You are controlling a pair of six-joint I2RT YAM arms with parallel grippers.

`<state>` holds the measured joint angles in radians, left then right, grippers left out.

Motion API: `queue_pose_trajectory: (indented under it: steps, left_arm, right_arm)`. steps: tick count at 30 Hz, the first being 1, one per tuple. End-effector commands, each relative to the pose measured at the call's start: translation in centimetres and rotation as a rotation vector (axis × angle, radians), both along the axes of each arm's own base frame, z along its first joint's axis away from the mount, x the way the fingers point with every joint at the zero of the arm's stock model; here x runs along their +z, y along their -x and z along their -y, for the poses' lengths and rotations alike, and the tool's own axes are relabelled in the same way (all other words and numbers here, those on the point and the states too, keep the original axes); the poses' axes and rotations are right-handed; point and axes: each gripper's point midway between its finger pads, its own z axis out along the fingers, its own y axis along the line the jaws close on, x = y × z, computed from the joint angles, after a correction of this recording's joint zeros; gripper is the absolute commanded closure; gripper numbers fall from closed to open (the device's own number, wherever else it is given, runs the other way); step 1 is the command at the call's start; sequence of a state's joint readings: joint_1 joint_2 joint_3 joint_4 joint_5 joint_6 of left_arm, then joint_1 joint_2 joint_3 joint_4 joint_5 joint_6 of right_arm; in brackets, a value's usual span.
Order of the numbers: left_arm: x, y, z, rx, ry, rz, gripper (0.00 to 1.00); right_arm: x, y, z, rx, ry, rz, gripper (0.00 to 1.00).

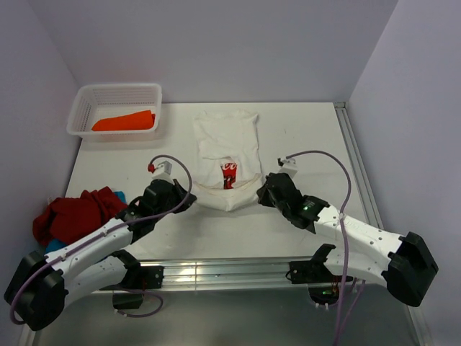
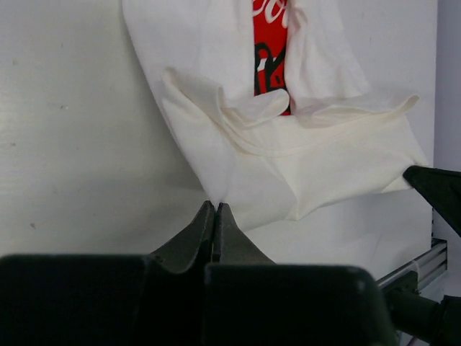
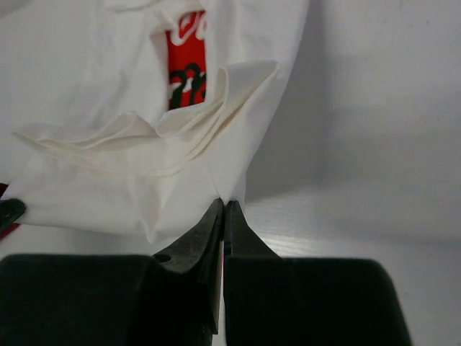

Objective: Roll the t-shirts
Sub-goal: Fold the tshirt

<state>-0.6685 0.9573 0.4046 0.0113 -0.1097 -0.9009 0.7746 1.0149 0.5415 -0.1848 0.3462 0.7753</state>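
Pinching the white t-shirt [image 1: 225,137] at its two near corners, the left gripper [image 2: 216,215] and right gripper [image 3: 225,212] both have jaws pressed together on cloth. The shirt runs lengthwise straight ahead of them on the table [image 1: 310,137], equally near both arms. The fold hides most of the red print [image 2: 270,43], and I cannot tell how many layers are caught.

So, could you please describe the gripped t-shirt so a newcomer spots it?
In the middle of the table lies the white t-shirt, its near edge pinched by the left tool and right tool. Only it carries a red print; the orange tee in the basket and the dark red tee at left are plain.
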Motion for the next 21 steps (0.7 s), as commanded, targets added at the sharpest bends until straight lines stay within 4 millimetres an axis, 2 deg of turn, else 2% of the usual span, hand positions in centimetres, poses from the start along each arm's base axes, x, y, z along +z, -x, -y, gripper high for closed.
queue_pose_trajectory:
  steps: [1,4,5,7,8,11,16,21]
  left_arm:
    - [2.1,-0.3,-0.5,-0.001,-0.039,-0.020,1.00]
    - [1.7,-0.1,-0.5,-0.008,-0.036,-0.045,1.00]
    - [0.5,0.4,-0.7,-0.009,-0.037,-0.075,1.00]
    - [-0.5,0.9,-0.8,-0.014,-0.014,-0.098,1.00]
    - [-1.9,1.6,-1.2,-0.010,-0.012,-0.129,1.00]
    - [-3.6,2.4,-2.0,0.000,0.011,-0.164,1.00]
    - [-3.7,2.4,-2.8,0.021,0.015,-0.158,1.00]
    - [-3.8,2.9,-2.7,0.006,0.028,-0.163,1.00]
  right_arm:
    - [2.4,-0.1,0.2,0.010,0.037,0.004,1.00]
    - [1.8,0.2,0.0,0.023,0.013,-0.029,1.00]
    - [0.7,0.6,0.2,0.023,0.017,-0.054,1.00]
    - [-0.4,1.0,0.1,0.020,-0.012,-0.083,1.00]
    - [-1.8,1.6,0.6,0.017,-0.002,-0.110,1.00]
    - [-3.1,2.3,1.0,0.010,-0.029,-0.130,1.00]
    - [-3.2,2.5,1.5,0.002,-0.026,-0.130,1.00]
    - [-3.8,3.1,1.4,0.013,-0.043,-0.150,1.00]
